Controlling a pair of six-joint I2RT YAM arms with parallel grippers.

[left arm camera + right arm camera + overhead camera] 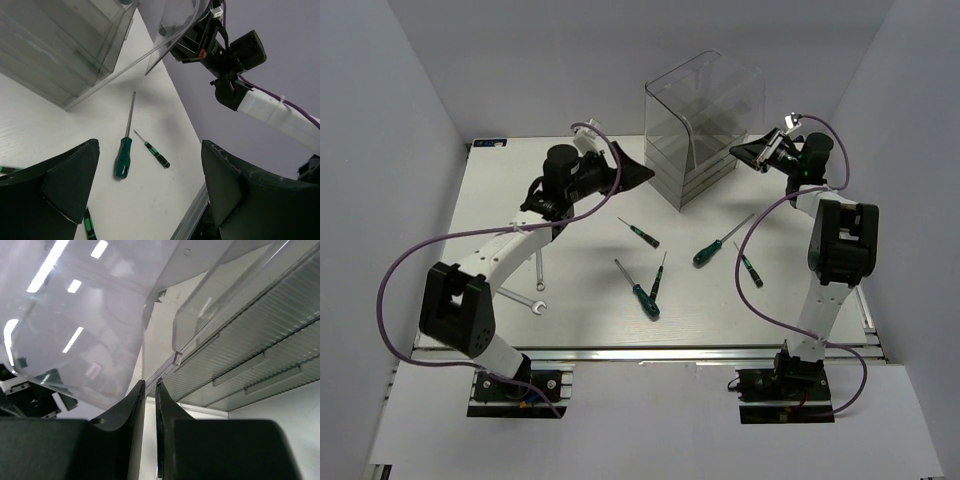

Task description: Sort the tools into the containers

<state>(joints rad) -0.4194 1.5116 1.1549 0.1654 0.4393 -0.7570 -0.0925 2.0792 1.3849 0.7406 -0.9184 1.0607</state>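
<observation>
Right wrist is showing right gripper [150, 385] fingers nearly closed at drawer unit [250, 340] | left wrist: left gripper [150, 145] gaping wide, framing two screwdrivers [123, 157]

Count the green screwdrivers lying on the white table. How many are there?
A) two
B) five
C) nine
B: the top view shows five screwdrivers lying loose on the table, each with a green-and-black handle.
</observation>
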